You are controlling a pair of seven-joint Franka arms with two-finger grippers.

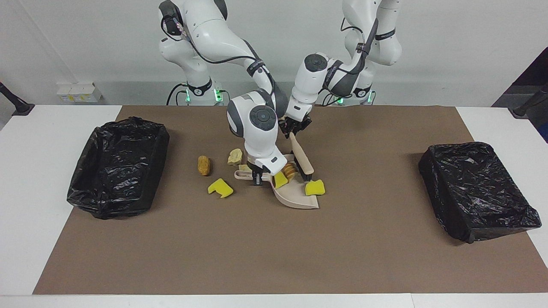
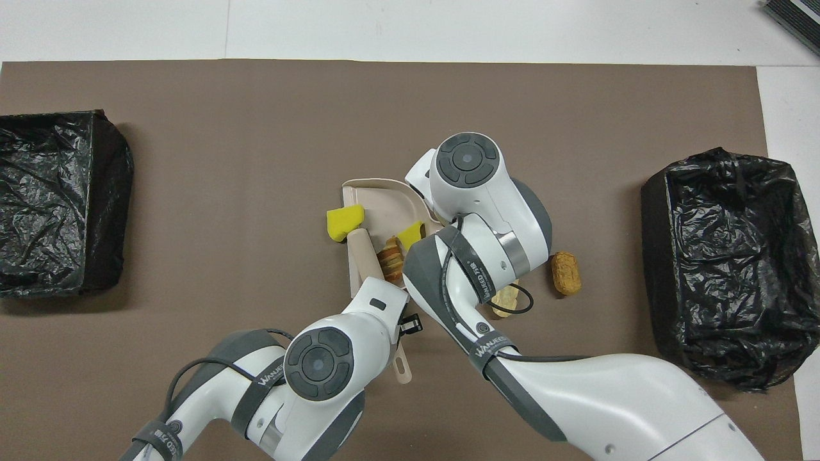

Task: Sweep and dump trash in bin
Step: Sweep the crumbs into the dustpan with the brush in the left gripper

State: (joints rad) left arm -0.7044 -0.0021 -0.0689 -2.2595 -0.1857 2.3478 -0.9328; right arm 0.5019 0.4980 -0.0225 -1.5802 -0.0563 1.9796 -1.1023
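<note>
Left gripper (image 1: pixel 294 127), jaws clamped on the brush (image 1: pixel 301 159), is pushing trash (image 1: pixel 286 173) into the dustpan (image 1: pixel 295 197) held by the right gripper (image 1: pixel 257 178) (keep bristles low, pan edge flat on table).

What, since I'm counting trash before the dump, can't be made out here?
- Overhead view: the right arm hides a yellow chunk, most of a beige lump and the right gripper.
- Facing view: that gripper covers part of a small lump.
</note>
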